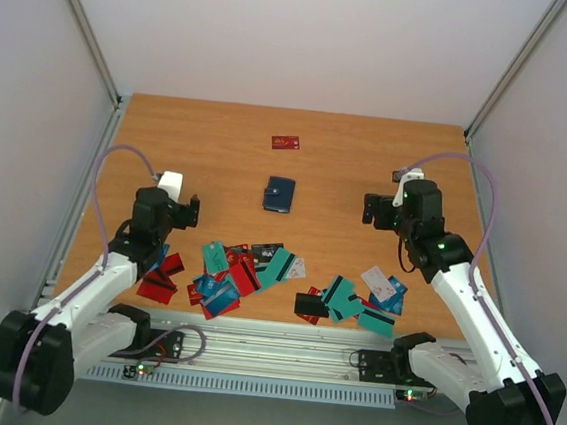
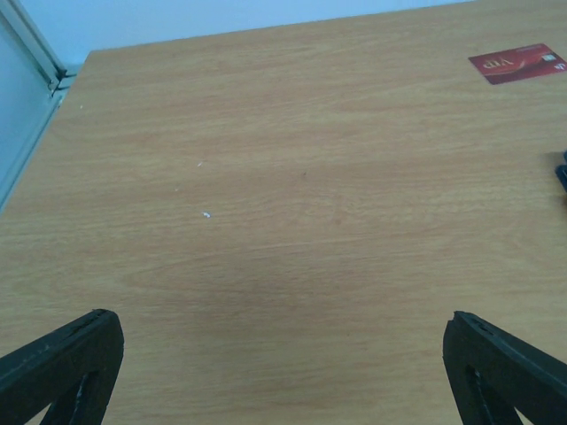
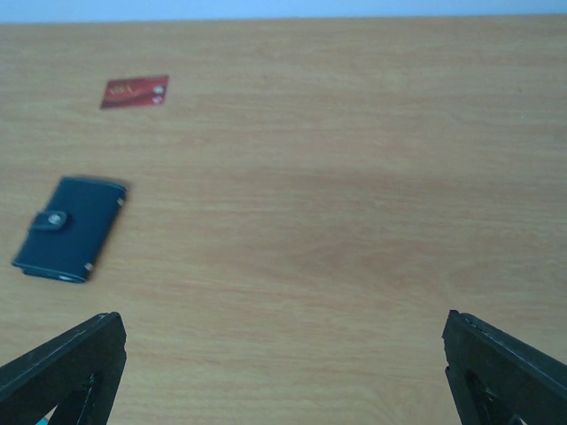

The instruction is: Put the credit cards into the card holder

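Navy and leather-like, the card holder [image 1: 279, 194] lies shut on the wooden table [image 1: 200, 144], its snap strap fastened, mid-table between the two arms. Seen from above, it sits at about 9 o'clock from the right gripper [image 1: 370, 209]. In the right wrist view it is at 10 o'clock ahead of the jaws. From the left gripper [image 1: 192, 211] it lies between 2 and 3 o'clock, and shows only as a dark sliver at the right edge of the left wrist view. Neither arm looks clearly nearer. From above, its long axis runs roughly 12 to 6. Both grippers have their jaws spread wide with nothing between them. The credit cards [image 1: 243, 269] lie in overlapping heaps of teal, red, blue, white and black along the near edge, around 6 o'clock from the holder. One red card [image 1: 286, 142] lies alone at its 12 o'clock. The holder probably needs opening first
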### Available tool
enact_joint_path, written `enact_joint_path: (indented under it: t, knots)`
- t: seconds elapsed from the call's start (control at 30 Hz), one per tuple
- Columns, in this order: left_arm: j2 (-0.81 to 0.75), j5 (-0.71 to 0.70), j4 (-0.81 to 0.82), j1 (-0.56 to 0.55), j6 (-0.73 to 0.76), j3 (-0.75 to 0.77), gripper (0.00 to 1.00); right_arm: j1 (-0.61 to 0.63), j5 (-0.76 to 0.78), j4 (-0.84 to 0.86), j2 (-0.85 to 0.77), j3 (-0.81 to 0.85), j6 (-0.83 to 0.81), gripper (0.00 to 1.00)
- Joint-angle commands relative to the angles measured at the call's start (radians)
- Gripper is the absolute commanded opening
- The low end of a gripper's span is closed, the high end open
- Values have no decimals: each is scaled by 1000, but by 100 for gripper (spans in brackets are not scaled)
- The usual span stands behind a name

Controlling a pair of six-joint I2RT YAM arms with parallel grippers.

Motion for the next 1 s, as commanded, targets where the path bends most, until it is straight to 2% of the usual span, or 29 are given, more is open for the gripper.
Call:
enact_joint_path:
  t: [0.0, 0.13, 0.23, 0.37, 0.43, 0.53, 0.67, 0.73, 0.8, 0.83, 0.9, 0.97]
  knots:
    - [84, 98, 252, 71, -68, -43, 99, -46, -1, 62, -2, -64, -55, 99]
    - [152, 160, 326, 139, -104, -71, 99, -145, -115, 308, -81, -265, -136, 98]
    - [201, 184, 434, 165, -105, -110, 99, -150, -86, 560, -54, -412, -167, 98]
    - [261, 203, 524, 178, -105, -105, 99, -168, -24, 746, 93, -470, -206, 99]
    - [291, 213, 544, 184, -96, -87, 99, -188, -74, 930, 162, -547, -250, 98]
    - [350, 230, 603, 196, -66, -66, 99, -212, -65, 1278, 285, -648, -254, 98]
    - [431, 319, 661, 213, -44, -32, 99, -247, -97, 1555, 462, -663, -241, 98]
    - [473, 350, 690, 216, 13, -17, 99, -258, -85, 1659, 560, -674, -222, 99]
    - [542, 352, 806, 228, 17, -40, 99, -269, -76, 1829, 667, -694, -213, 98]
    - [575, 359, 842, 245, 8, -48, 99, -273, -81, 1805, 651, -685, -206, 98]
    - [624, 390, 924, 276, -10, -58, 99, -305, -193, 1601, 600, -622, -193, 99]
    - [602, 385, 851, 280, -18, -41, 99, -351, -294, 1454, 597, -547, -192, 99]
